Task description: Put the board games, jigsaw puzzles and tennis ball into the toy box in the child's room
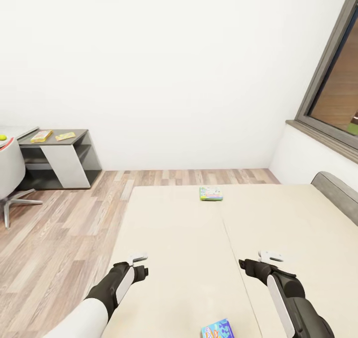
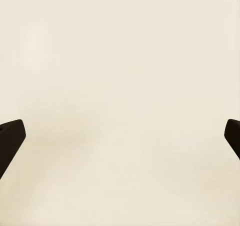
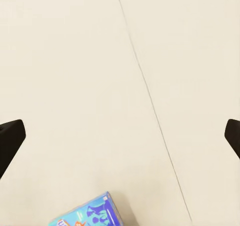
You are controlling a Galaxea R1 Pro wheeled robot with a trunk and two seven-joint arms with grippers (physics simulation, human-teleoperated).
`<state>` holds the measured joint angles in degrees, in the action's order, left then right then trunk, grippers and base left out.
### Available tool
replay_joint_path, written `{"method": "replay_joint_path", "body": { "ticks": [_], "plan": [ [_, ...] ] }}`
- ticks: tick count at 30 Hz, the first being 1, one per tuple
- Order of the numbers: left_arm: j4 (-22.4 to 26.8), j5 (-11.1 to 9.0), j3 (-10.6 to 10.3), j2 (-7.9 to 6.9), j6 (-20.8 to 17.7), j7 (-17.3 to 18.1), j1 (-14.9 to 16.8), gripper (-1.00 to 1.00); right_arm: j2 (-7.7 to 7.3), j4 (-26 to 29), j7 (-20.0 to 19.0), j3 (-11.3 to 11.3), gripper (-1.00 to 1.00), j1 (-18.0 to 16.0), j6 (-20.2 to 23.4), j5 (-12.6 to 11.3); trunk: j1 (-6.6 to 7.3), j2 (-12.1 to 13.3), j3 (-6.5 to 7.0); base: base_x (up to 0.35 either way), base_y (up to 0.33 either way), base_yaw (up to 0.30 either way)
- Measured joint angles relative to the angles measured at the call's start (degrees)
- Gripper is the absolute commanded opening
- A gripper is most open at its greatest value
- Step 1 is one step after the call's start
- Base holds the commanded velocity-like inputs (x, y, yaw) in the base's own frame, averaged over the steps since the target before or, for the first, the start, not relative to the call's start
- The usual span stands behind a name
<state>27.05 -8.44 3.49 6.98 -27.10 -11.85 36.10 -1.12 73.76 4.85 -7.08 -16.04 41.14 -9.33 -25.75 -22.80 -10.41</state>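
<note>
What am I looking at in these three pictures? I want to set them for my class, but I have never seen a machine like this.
It is a simulated two-armed robot beside a bed with a cream cover. The large picture comes from a camera on its head. It shows the left hand and the right hand above the cover. The two other pictures come from cameras near each hand, looking along its dark fingers, which are spread apart and hold nothing. Two board games lie on the bed: a pale green one farther off and a blue one close to the robot.
</note>
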Motion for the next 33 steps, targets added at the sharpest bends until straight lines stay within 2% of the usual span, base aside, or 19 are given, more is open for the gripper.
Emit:
{"method": "replay_joint_path", "body": {
  "ticks": [16, 21, 23, 27, 28, 31, 33],
  "plan": [
    [0.1, 0.0, 0.0, 0.0, -0.01, 0.0, 0.0, 1.0, 0.0, 0.0, 0.08, -0.02, 1.0, 0.0, -0.07, -0.4, 0.0, 0.0, 0.0, 0.0, 0.001, 0.0],
    [2.37, -0.1, -0.01, -0.03, -1.08, 0.12, 0.0, 1.0, 0.0, -0.08, 0.08, -0.07, 1.0, 0.0, 0.09, -0.45, 0.0, 0.0, -0.19, 0.0, 0.0, 0.0],
    [3.65, -0.13, 0.0, -0.07, -2.47, 0.17, -0.02, 1.0, 0.0, -0.15, 0.08, -0.08, 1.0, 0.0, 0.22, -0.4, 0.0, 0.0, -0.33, 0.0, 0.0, 0.0],
    [8.28, -0.22, 0.23, -1.2, -8.33, 0.79, -0.06, 1.0, 0.0, -0.26, 0.08, -0.09, 1.0, 0.0, 0.43, -0.36, 0.0, 0.0, -0.67, 0.0, 0.0, 0.0],
    [10.55, -0.26, 0.38, -2.19, -10.85, 1.73, -0.1, 1.0, 0.0, -0.29, 0.08, -0.09, 1.0, 0.0, 0.47, -0.38, 0.0, 0.0, -0.76, 0.0, 0.0, 0.0],
    [14.12, -0.73, 0.83, -3.87, -14.41, 4.85, -0.23, 1.0, 0.0, -0.35, 0.08, -0.09, 1.0, 0.0, 0.51, -0.42, 0.0, 0.0, -1.03, 0.0, 0.0, 0.0],
    [17.25, -1.74, 1.53, -5.46, -17.69, 9.8, -0.41, 1.0, 0.0, -0.54, 0.08, -0.09, 1.0, 0.0, 0.54, -0.52, 0.0, 0.0, -1.22, 0.0, 0.0, 0.0]
  ]
}}
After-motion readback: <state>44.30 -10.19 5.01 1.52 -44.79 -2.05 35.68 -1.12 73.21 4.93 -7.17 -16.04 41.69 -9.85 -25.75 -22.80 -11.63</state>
